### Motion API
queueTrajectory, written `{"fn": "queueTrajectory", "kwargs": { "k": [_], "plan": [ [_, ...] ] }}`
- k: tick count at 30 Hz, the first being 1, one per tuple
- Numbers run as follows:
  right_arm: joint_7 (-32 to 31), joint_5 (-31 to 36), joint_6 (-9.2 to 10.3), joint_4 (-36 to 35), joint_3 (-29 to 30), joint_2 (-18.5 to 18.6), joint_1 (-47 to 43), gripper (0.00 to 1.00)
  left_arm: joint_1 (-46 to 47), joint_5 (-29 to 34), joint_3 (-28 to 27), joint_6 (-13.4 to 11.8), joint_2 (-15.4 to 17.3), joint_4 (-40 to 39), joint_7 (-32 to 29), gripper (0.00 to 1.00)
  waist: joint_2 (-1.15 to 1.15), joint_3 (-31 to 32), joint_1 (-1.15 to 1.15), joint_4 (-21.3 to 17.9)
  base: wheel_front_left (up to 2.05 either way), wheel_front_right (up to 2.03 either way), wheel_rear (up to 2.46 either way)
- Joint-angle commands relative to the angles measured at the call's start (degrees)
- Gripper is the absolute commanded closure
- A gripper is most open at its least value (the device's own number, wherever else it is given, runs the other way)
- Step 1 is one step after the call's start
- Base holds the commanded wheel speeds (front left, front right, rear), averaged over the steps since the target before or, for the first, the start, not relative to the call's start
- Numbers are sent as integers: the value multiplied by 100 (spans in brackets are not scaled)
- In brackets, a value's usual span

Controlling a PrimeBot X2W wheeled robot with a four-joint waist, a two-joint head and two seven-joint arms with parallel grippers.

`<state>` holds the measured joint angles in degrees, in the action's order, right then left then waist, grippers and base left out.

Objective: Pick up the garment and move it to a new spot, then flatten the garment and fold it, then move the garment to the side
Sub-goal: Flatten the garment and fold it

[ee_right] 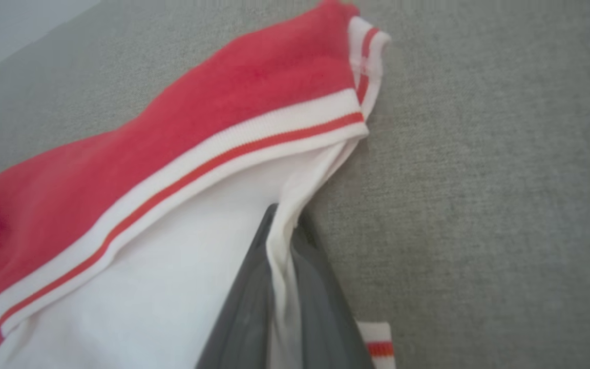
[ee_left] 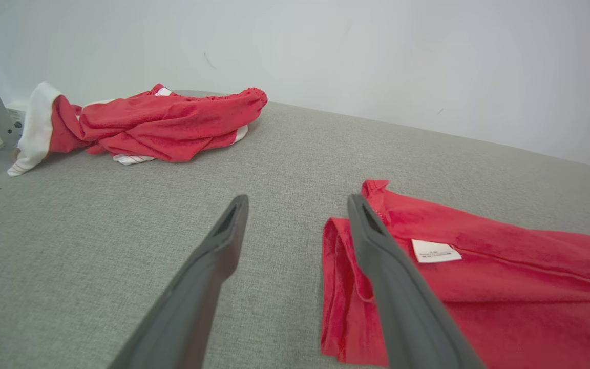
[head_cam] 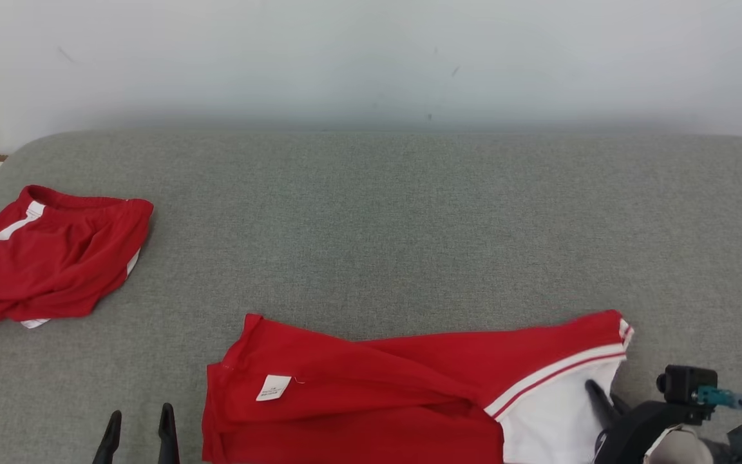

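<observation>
Under me: padded grey coarse-weave surface (head_cam: 409, 225), far corners rounded. Behind it: pale scuffed wall (head_cam: 371, 58). Task's red soft-knit garment with white panel and red-striped white ribbed trim (head_cam: 358, 386) lies rumpled at 6 o'clock, by near edge. On it: white sewn label (head_cam: 273, 387), print too small to read. At 9 o'clock, well apart: red shorts with white side stripe (head_cam: 55, 258), waistband gathered, elastic. My left jaws apart at 7 o'clock, just beside garment's edge. My right jaws together at 5 o'clock, clamped on garment's white fold.
</observation>
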<state>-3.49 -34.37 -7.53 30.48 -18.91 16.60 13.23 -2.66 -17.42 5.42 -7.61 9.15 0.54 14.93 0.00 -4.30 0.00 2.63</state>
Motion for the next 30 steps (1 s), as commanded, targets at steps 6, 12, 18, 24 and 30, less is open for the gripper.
{"fn": "queueTrajectory", "kwargs": {
  "k": [6,12,18,24,30],
  "plan": [
    [112,40,8,40,306,566,332,100,-73,86,-80,44,-55,18,32,0,0,45,0,-134,0,0,0],
    [45,37,7,-105,583,1004,545,100,-100,127,-113,83,-124,35,32,0,0,84,0,-290,0,0,0],
    [-285,-444,7,-635,429,1014,562,100,-133,138,-153,135,-178,64,32,0,0,139,0,-455,0,0,0],
    [-700,-1172,6,-1390,165,863,402,100,-97,150,-169,186,-206,103,32,0,0,151,0,-511,0,0,0],
    [-1065,-1784,6,-2196,-126,758,241,100,-71,175,-206,255,-225,151,32,0,0,154,0,-495,0,0,0]
  ]
}}
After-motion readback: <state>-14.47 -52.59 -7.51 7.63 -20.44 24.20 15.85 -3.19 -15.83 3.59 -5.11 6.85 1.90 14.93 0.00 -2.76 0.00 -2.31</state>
